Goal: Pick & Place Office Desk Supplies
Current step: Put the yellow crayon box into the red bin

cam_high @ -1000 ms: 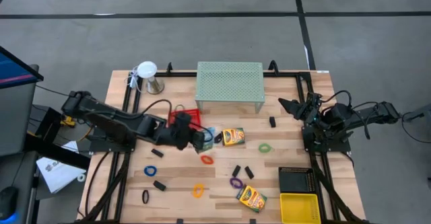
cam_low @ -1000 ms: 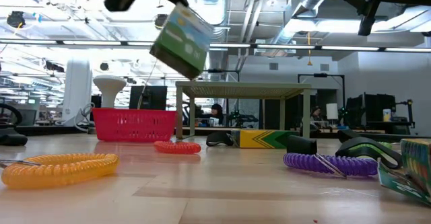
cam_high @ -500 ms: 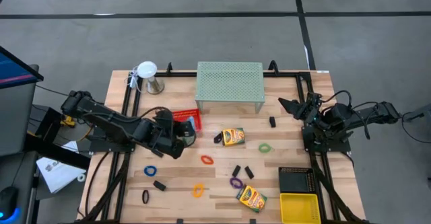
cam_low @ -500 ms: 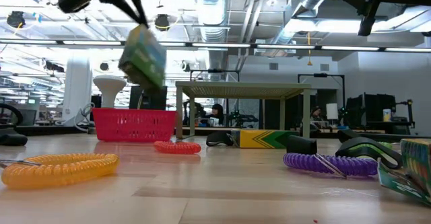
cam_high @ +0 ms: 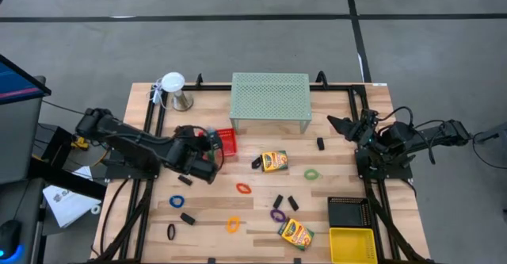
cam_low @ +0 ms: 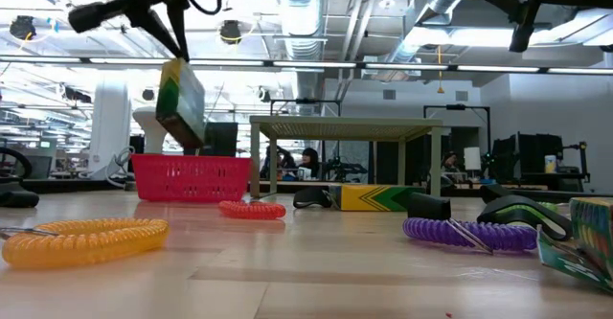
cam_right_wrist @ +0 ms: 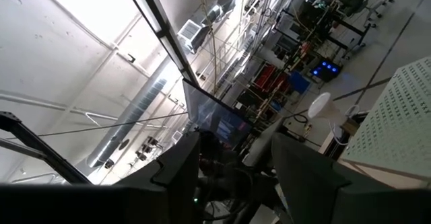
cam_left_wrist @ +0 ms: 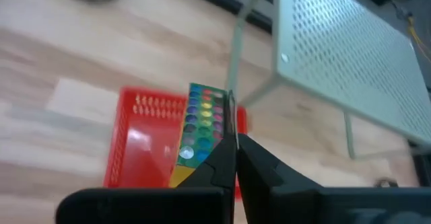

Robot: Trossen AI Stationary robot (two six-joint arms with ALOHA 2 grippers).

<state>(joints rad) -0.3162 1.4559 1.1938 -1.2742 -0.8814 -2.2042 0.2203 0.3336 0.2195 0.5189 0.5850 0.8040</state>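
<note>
My left gripper [cam_high: 212,143] is shut on a green pack [cam_low: 180,103] with coloured dots on one face [cam_left_wrist: 202,120], held above the red tray [cam_left_wrist: 145,143] left of the mesh shelf. My right gripper [cam_high: 337,124] waits raised at the table's right edge, open and holding nothing [cam_right_wrist: 236,143]. Two yellow-green crayon boxes [cam_high: 275,161] [cam_high: 295,232] lie flat on the table. Coloured loops, among them red [cam_high: 243,189], green [cam_high: 312,174] and purple [cam_high: 277,215], and black clips [cam_high: 321,143] [cam_high: 187,218] lie scattered around them. My left gripper pinches the pack's upper edge [cam_left_wrist: 225,116] between its two fingers. The fingers slant down from above [cam_low: 172,41]. The pack hangs below them, slightly tilted, clear of the red tray underneath.
The mint-green mesh shelf [cam_high: 269,97] stands at the far middle. A white lamp-like thing [cam_high: 174,89] stands at the far left. A black tray [cam_high: 351,212] and a yellow tray [cam_high: 352,244] sit at the near right. Bare wood lies between the scattered supplies.
My left gripper has carried the pack toward the table's left, to above the red tray, sinking a little and rolling its wrist. In the low view the pack has swung from showing a broad face to hanging nearly upright and edge-on. The grip stays shut.
</note>
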